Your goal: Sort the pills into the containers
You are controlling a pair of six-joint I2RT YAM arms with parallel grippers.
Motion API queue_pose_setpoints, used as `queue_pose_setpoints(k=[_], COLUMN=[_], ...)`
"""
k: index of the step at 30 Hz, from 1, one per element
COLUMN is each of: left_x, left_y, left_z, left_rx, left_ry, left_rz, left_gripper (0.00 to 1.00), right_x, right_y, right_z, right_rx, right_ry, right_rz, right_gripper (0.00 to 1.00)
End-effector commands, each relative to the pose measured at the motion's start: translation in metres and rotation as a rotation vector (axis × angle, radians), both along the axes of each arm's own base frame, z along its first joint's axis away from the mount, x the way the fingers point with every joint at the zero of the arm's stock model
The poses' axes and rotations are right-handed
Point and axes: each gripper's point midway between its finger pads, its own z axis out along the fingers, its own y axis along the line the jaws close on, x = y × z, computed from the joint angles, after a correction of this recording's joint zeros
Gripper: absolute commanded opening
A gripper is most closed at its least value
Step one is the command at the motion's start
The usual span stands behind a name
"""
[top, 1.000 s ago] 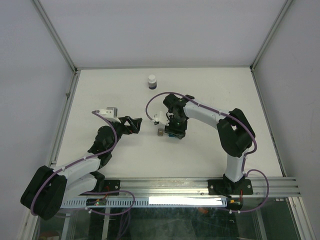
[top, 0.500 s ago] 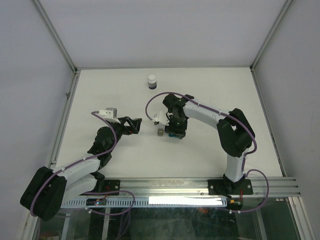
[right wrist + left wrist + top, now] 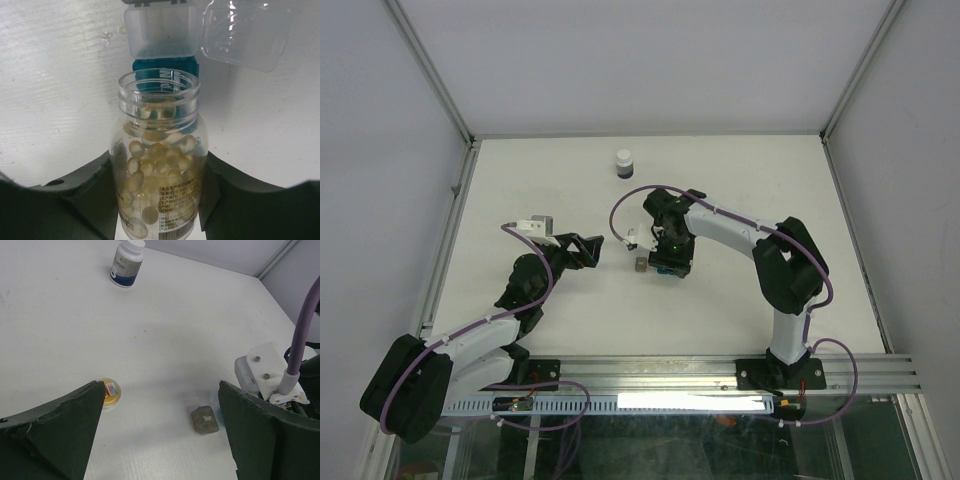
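Clear plastic fills your right wrist view: an uncapped bottle (image 3: 159,200) packed with pale yellow-tan pills (image 3: 152,165). Your right gripper (image 3: 666,262) is clamped on its body, with a dark finger (image 3: 85,190) pressed to each side. The bottle's open mouth points at the teal box (image 3: 165,70), which sits on the table (image 3: 175,325) just past the rim with its see-through lids (image 3: 160,30) flipped back. You can't tell from this angle whether the rim touches the box. Every pill you can see is inside the bottle.

Your left gripper (image 3: 159,410) hangs over the table with its jaws spread wide, gripping nothing. In its wrist view the grey-brown box (image 3: 204,419) lies on the table near the right arm's wrist. A small round yellowish disc (image 3: 109,392) lies well apart from that box, by the other finger. A white-capped bottle (image 3: 126,264) stands upright far back on the table.
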Motion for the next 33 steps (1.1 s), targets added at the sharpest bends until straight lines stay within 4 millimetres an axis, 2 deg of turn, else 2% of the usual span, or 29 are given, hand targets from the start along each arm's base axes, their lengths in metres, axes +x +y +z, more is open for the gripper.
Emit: queue_pose_setpoints(k=[1, 7, 10, 12, 14, 15, 17, 19, 21, 24, 26, 28, 30, 33], left_x=[0.002, 0.002, 0.003, 0.003, 0.002, 0.003, 0.002, 0.002, 0.003, 0.002, 0.002, 0.001, 0.001, 0.002], left_y=[0.004, 0.004, 0.004, 0.004, 0.005, 0.004, 0.004, 0.005, 0.005, 0.005, 0.005, 0.006, 0.006, 0.006], left_z=[0.019, 0.019, 0.019, 0.019, 0.019, 0.019, 0.019, 0.019, 0.019, 0.019, 0.019, 0.020, 0.019, 0.019], left_rx=[-0.043, -0.042, -0.042, -0.042, -0.044, -0.044, -0.044, -0.045, -0.043, -0.045, -0.046, -0.050, -0.049, -0.049], left_ry=[-0.066, -0.066, -0.064, -0.064, -0.066, -0.066, -0.066, -0.066, -0.065, -0.067, -0.067, -0.071, -0.069, -0.070], left_rz=[0.019, 0.018, 0.017, 0.017, 0.019, 0.019, 0.018, 0.019, 0.018, 0.019, 0.017, 0.021, 0.019, 0.021], left_gripper=[0.99, 0.99, 0.99, 0.99, 0.99, 0.99, 0.99, 0.99, 0.99, 0.99, 0.99, 0.99, 0.99, 0.99], right_x=[0.012, 0.000, 0.011, -0.002, 0.010, 0.008, 0.000, 0.010, -0.004, 0.014, 0.003, 0.010, 0.001, 0.013], right_y=[0.007, 0.017, 0.010, 0.017, 0.012, 0.009, 0.018, 0.008, 0.015, 0.005, 0.009, 0.010, 0.013, 0.005], right_z=[0.008, 0.014, 0.007, 0.012, 0.010, 0.011, 0.015, 0.010, 0.017, 0.009, 0.013, 0.012, 0.016, 0.012], right_rx=[0.007, 0.031, -0.015, 0.018, 0.003, -0.017, 0.022, -0.024, 0.001, -0.042, -0.022, -0.017, -0.011, -0.044], right_ry=[-0.050, -0.027, -0.077, -0.013, -0.099, -0.073, -0.030, -0.100, -0.017, -0.103, -0.038, -0.101, -0.046, -0.108], right_rz=[-0.019, 0.005, -0.009, -0.003, -0.001, -0.008, -0.005, -0.003, -0.009, -0.016, -0.024, -0.013, -0.020, -0.018], right_gripper=[0.00, 0.00, 0.00, 0.00, 0.00, 0.00, 0.00, 0.00, 0.00, 0.00, 0.00, 0.00, 0.00, 0.00])
